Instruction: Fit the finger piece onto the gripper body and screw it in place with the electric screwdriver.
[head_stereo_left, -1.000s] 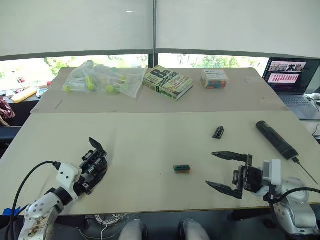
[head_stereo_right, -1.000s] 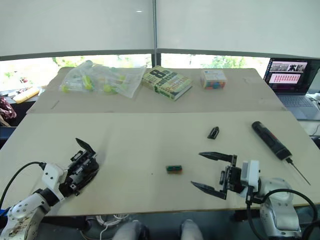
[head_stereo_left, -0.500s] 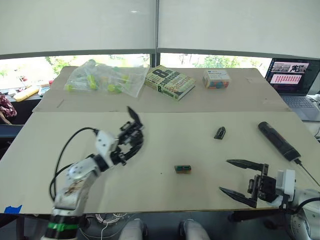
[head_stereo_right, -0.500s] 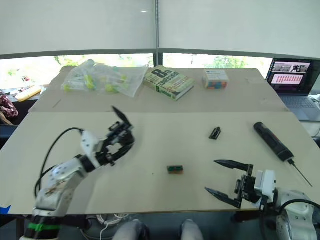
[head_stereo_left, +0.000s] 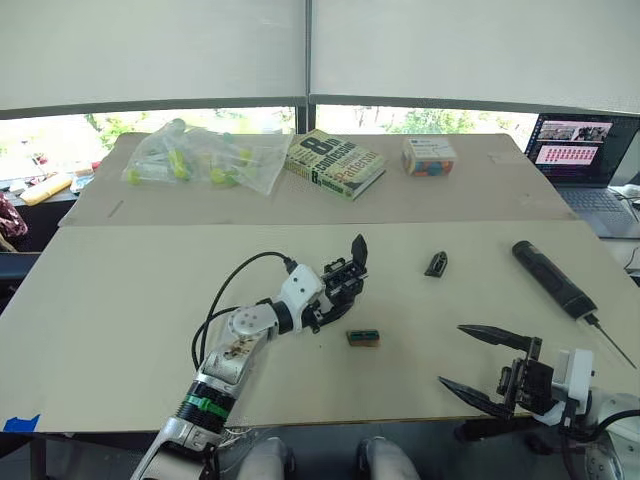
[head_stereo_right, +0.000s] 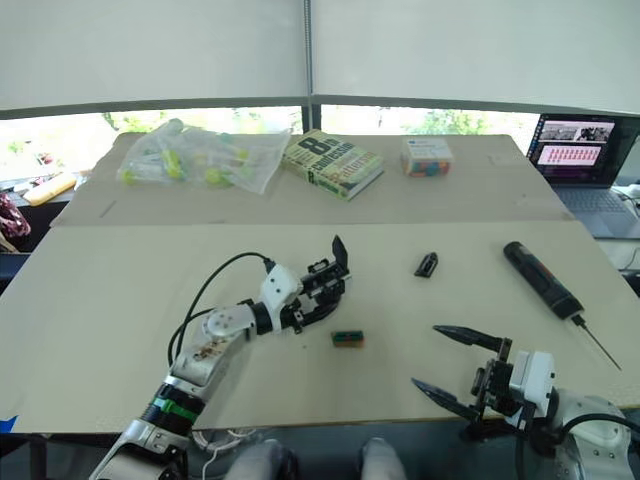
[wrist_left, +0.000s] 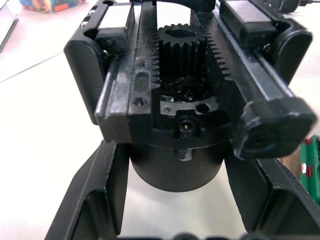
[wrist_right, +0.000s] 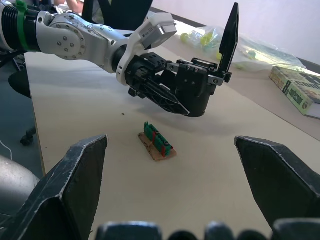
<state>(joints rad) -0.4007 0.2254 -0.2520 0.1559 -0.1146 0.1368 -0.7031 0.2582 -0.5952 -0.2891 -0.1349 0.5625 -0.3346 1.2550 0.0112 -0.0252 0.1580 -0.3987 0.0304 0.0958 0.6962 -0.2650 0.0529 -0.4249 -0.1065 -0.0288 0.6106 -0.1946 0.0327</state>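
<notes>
Left eye view: left pincer (head_stereo_left: 335, 288) carried gripper body (head_stereo_left: 345, 280) to mid-table.

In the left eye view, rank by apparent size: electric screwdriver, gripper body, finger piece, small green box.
1. electric screwdriver
2. gripper body, held in the left gripper
3. small green box
4. finger piece, which lies farther from the camera, so 3 and 4 are close
</notes>
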